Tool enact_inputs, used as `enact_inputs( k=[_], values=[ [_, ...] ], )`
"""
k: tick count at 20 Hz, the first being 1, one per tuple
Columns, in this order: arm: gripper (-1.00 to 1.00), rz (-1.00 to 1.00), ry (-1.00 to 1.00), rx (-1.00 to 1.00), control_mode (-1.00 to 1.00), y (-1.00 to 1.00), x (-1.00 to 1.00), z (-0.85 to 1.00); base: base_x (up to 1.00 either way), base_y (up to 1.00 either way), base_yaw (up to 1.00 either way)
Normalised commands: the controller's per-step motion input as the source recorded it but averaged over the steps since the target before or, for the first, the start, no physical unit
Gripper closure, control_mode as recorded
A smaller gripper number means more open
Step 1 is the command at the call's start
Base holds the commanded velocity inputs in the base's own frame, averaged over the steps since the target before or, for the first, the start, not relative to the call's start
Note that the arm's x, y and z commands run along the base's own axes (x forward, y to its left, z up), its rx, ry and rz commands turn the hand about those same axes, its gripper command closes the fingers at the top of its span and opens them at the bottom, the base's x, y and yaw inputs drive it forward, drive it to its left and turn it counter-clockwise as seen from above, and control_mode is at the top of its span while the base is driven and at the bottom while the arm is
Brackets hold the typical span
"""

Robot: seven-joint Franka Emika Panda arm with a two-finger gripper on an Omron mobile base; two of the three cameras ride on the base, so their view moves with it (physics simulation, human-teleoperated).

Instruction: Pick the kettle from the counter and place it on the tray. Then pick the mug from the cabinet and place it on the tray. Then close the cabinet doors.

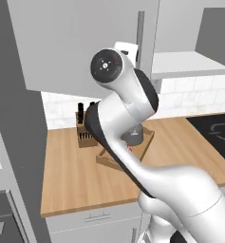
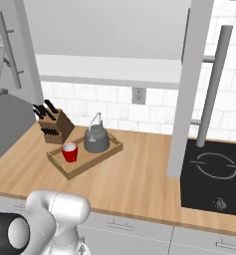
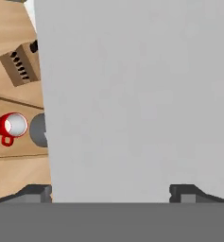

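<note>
The dark grey kettle point(image 2: 96, 139) and the red mug point(image 2: 69, 152) both stand in the wooden tray point(image 2: 97, 162) on the counter point(image 2: 139, 184). Both cabinet doors stand swung out. The left door point(image 1: 85, 42) carries a bar handle point(image 1: 140, 35) near its free edge, and my white hand is close beside that handle. In the hand view my gripper point(image 3: 111, 194) is open wide, facing the flat grey door panel point(image 3: 132, 94) at close range with nothing between its fingers. Past the panel's edge appear the mug point(image 3: 10, 126) and part of the kettle point(image 3: 38, 130).
A wooden knife block point(image 2: 55, 127) stands just left of the tray. The right door point(image 2: 189, 99) juts out over the counter with its bar handle point(image 2: 214, 84), next to a black cooktop point(image 2: 214, 174). The white cabinet shelf point(image 2: 109, 67) runs above the tray.
</note>
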Motion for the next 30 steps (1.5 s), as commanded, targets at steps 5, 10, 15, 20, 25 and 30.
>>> enact_inputs(
  k=[5, 10, 15, 20, 25, 30],
  values=[
    [-1.0, 0.21, 0.0, 0.0, -1.0, -0.19, 0.54, -0.02, 0.0, 0.0, 0.0],
    [-1.0, 0.23, 0.0, 0.0, -1.0, -0.01, 0.51, 0.0, 0.0, 0.0, 0.0],
    [-1.0, 0.24, 0.01, 0.0, -1.0, 0.0, 0.77, -0.04, 0.0, 0.0, 0.0],
    [-1.0, 0.24, 0.04, 0.0, -1.0, 0.0, 0.73, -0.16, 0.0, 0.0, 0.0],
    [-1.0, 0.24, 0.05, 0.0, -1.0, 0.03, 0.67, -0.13, 0.0, 0.0, 0.0],
    [-1.0, 0.22, 0.08, -0.04, -1.0, 0.13, 0.58, -0.14, 0.0, 0.0, 0.0]
  ],
)
